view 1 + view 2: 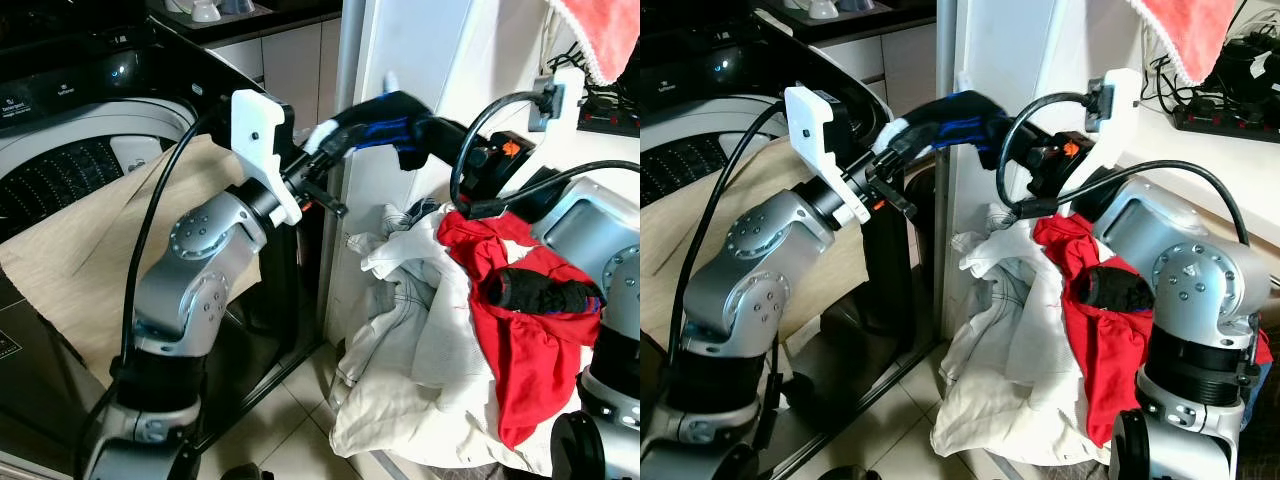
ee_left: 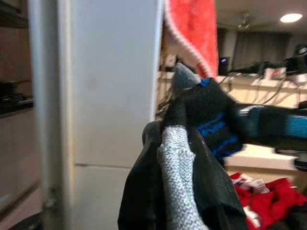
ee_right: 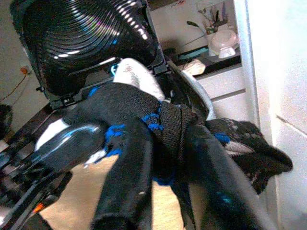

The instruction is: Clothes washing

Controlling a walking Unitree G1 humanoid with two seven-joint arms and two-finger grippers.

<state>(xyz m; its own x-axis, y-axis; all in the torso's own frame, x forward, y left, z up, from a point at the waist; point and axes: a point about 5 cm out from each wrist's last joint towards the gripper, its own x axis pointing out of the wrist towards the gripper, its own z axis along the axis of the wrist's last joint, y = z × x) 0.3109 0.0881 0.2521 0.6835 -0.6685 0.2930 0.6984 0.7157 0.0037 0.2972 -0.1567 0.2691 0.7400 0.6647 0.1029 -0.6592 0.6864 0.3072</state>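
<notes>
A black sock with blue stripes and grey ends (image 1: 375,125) is stretched in the air between my two grippers, beside the open top-load washer (image 1: 70,150). My left gripper (image 1: 322,152) is shut on its grey end (image 2: 175,158). From the other side, my right gripper (image 1: 428,135) is shut on the dark end (image 3: 165,124). Below them a laundry pile holds white cloth (image 1: 410,350), a red garment (image 1: 525,350) and a rolled black sock (image 1: 540,290).
A beige cloth (image 1: 90,260) drapes over the washer's front edge. A tall white cabinet (image 1: 400,50) stands right behind the sock. A pink towel (image 1: 605,30) hangs at upper right over a counter with a power strip (image 1: 610,120). Tiled floor (image 1: 280,420) lies below.
</notes>
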